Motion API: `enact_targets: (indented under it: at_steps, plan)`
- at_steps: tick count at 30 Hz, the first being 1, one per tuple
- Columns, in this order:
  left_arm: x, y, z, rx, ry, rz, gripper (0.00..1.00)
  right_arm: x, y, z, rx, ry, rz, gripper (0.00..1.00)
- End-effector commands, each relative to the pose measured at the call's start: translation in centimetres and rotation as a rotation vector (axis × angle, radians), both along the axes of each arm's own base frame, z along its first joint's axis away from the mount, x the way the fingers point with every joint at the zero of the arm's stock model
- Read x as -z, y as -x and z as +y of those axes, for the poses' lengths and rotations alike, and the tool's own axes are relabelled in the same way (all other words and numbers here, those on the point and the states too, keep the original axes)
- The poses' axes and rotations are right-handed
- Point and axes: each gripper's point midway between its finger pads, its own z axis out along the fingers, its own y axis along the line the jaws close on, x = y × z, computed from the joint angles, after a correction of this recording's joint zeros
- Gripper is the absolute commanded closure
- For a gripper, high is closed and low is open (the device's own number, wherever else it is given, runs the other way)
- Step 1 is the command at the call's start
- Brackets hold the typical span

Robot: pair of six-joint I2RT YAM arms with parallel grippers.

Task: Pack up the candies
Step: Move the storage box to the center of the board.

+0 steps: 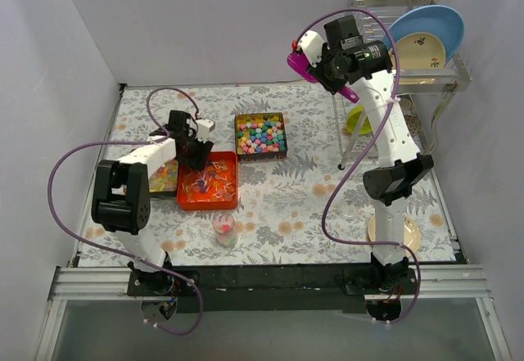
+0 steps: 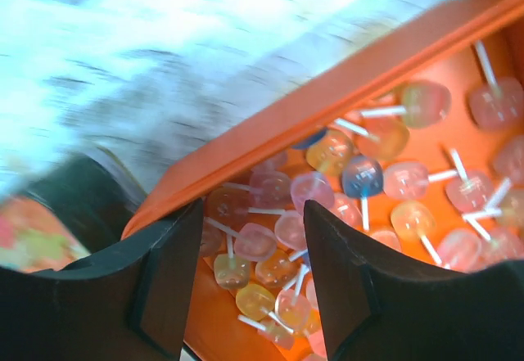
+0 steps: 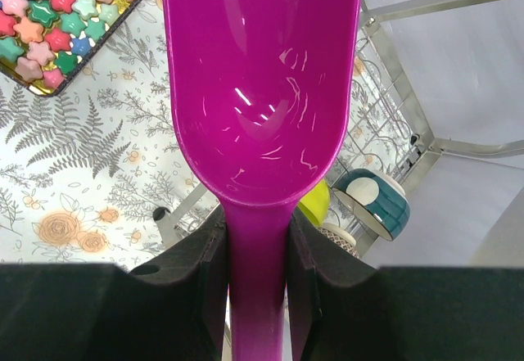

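Pastel star-shaped candies fill a square tin (image 1: 260, 134), which also shows in the right wrist view (image 3: 49, 17). Clear-wrapped stick candies (image 2: 360, 177) lie in an orange tray (image 1: 231, 201). My left gripper (image 1: 195, 144) hangs open and empty just over the tray's far left corner (image 2: 327, 91), with several wrapped pieces showing below between its fingers (image 2: 168, 279). My right gripper (image 3: 256, 238) is raised high at the back and is shut on the handle of an empty purple scoop (image 3: 262, 91), which also shows in the top view (image 1: 301, 65).
A small clear cup (image 1: 224, 228) holding pink sweets stands in front of the orange tray. A dark tray (image 1: 164, 177) of orange-yellow sweets sits left of it. A dish rack (image 1: 446, 78) with a blue plate (image 1: 426, 33) and bowls (image 3: 372, 201) stands at the back right. A plate (image 1: 412, 234) lies by the right arm's base.
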Motion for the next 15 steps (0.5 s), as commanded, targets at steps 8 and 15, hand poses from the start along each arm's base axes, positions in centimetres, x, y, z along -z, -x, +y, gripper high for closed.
enact_targets:
  at_steps: [8,15]
  plan:
    - [-2.6,-10.6,1.4,-0.046,0.038,-0.141,0.48,-1.8,-0.3,0.4,-0.016,-0.035,-0.056,0.99]
    - [-12.6,-9.4,-7.3,0.136,0.375,-0.252,0.46,-2.6,-0.1,-0.3,0.006,-0.019,-0.080,0.99]
